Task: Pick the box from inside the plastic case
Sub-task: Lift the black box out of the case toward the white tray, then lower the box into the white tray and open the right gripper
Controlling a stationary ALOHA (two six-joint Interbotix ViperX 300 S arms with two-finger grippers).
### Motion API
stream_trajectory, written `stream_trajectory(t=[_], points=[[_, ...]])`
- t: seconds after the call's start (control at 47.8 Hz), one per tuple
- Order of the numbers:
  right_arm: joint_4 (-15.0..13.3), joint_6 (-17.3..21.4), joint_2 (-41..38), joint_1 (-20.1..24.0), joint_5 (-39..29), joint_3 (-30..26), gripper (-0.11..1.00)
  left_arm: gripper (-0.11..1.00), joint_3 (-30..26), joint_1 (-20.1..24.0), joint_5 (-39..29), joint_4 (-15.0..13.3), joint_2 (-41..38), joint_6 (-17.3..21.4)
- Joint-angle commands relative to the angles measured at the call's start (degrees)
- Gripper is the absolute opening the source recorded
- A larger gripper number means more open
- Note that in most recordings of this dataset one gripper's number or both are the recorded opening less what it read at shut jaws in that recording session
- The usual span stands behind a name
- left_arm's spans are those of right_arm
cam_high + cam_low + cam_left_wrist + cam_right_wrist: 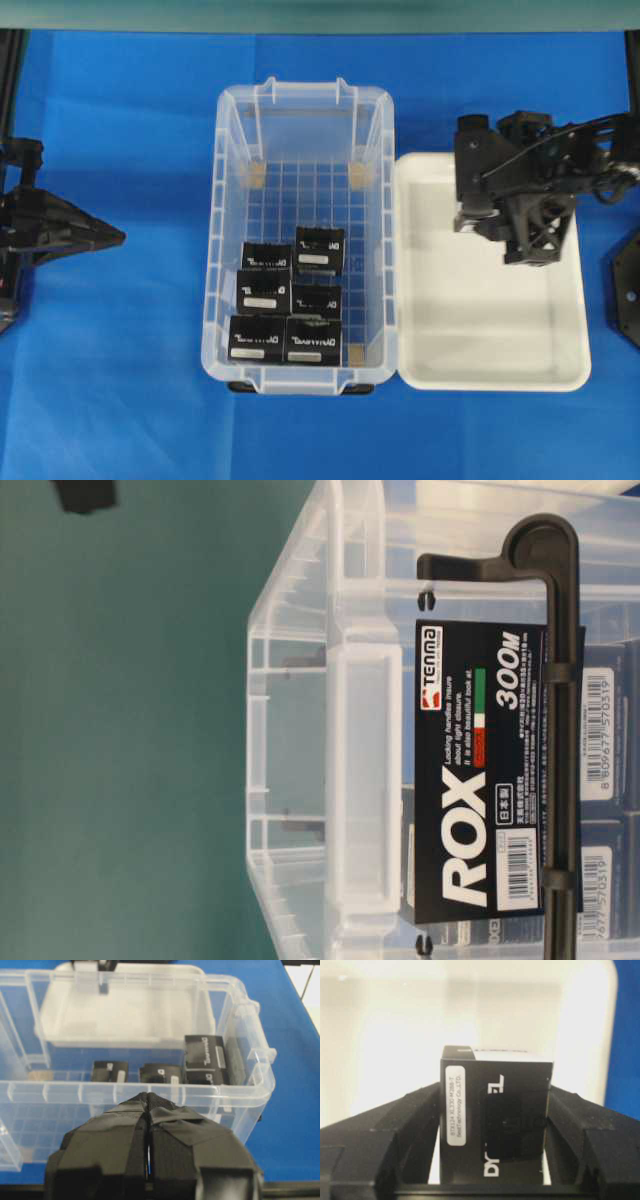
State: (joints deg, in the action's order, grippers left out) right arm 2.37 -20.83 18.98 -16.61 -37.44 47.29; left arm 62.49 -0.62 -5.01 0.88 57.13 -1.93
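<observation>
The box (495, 1125) sits clamped between the two fingers of the right claw (492, 1130), as the right wrist view shows. One finger presses its left face and the other its right face. The box stands on end in that view, its long axis running top to bottom of the picture. Its white label strip lies along the left edge of the front face, and the white lettering reads sideways up the face. Behind the box lies the pale floor of the white tray (395, 1035).

In the overhead view the right claw (478, 225) hangs over the white tray (480, 340), in the tray's upper part toward 1 o'clock. The right arm reaches in from the 3 o'clock edge of that view, and its black wrist housing hides the held box there.

The plastic case (232, 200) stands at the centre of the blue surface (110, 380), touching or just beside the tray at its 3 o'clock side. Six black boxes (290, 310) lie flat on its grid floor, grouped toward the 6 o'clock end in two columns.

The left claw (115, 237) rests at 9 o'clock, well apart from the case, pointing toward 3 o'clock. In the left wrist view its taped fingers (115, 1135) meet, with only a thin slit between them, and grip nothing.
</observation>
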Motion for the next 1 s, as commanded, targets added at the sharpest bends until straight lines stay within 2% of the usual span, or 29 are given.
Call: stream_trajectory(t=[0.0, 0.293, 0.502, 0.982], points=[[0.0, -0.9, -3.2, -0.6, 4.3, -0.1, 0.63, -0.07, -1.8, 0.0, 0.3, 0.1, -0.3, 0.1], [0.0, -6.2, -12.0, -1.3, 9.1, -2.0, 0.63, -0.07, -1.8, 0.0, 0.3, 0.1, -0.2, 0.1], [0.0, -6.7, -14.9, -3.0, 12.7, -3.1, 0.63, -0.07, -1.8, 0.1, 0.4, 0.1, -0.2, 0.1], [0.4, -5.4, -16.7, -3.3, 12.8, -3.0, 0.63, -0.07, -1.8, 0.8, 0.3, 0.1, -0.2, 0.4]])
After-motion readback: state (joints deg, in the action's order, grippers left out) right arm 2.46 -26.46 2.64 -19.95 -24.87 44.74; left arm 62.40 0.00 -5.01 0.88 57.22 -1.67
